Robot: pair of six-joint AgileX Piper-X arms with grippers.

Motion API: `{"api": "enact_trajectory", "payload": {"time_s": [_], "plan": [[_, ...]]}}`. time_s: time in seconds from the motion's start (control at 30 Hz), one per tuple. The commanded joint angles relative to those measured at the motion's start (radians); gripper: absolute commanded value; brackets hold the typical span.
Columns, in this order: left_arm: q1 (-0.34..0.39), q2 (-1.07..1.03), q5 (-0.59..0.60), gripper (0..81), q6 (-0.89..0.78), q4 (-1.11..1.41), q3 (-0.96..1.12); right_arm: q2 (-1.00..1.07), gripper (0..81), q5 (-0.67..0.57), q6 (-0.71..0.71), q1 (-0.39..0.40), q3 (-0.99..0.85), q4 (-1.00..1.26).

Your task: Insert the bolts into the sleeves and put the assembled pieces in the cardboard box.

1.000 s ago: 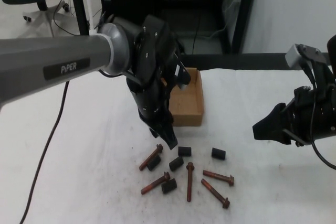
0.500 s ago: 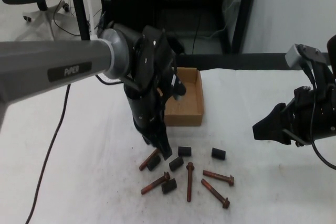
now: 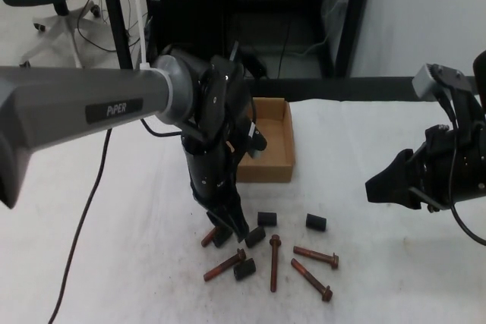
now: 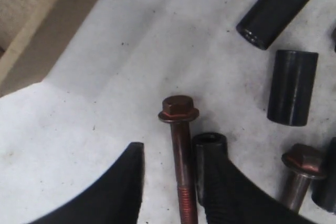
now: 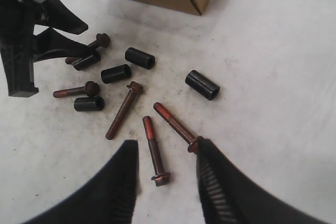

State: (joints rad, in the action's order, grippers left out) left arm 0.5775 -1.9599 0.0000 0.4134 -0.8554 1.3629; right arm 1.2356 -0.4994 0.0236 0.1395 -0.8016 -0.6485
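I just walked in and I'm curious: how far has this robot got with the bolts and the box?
Done: nothing yet. Five bolts and five sleeves lie loose on the bench, none joined, and the visible part of the cardboard box holds nothing.
In hand: the open left gripper straddles one bolt lying beside a sleeve. The right gripper hangs open away from the pile.
Left: every insertion and every boxing.

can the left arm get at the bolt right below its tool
Probably yes: the left tool is open and straddles the bolt, with nothing lying over it. A sleeve lies close beside the bolt, by one finger, and might get pinched too.
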Motion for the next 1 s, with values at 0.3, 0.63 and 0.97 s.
{"api": "enact_trajectory", "payload": {"time_s": [0.3,0.63,0.97], "plan": [[-0.002,-0.058,-0.013,34.7,-0.024,0.050,-0.004,-0.005,34.9,-0.003,0.022,0.003,-0.010,-0.005],[-0.002,-0.062,-0.007,0.7,-0.020,0.039,-0.008,-0.005,34.2,0.016,0.022,0.003,-0.010,-0.005],[-0.013,-0.032,0.019,0.2,0.002,-0.002,-0.008,-0.005,34.2,0.016,0.022,0.003,-0.010,-0.005]]}}
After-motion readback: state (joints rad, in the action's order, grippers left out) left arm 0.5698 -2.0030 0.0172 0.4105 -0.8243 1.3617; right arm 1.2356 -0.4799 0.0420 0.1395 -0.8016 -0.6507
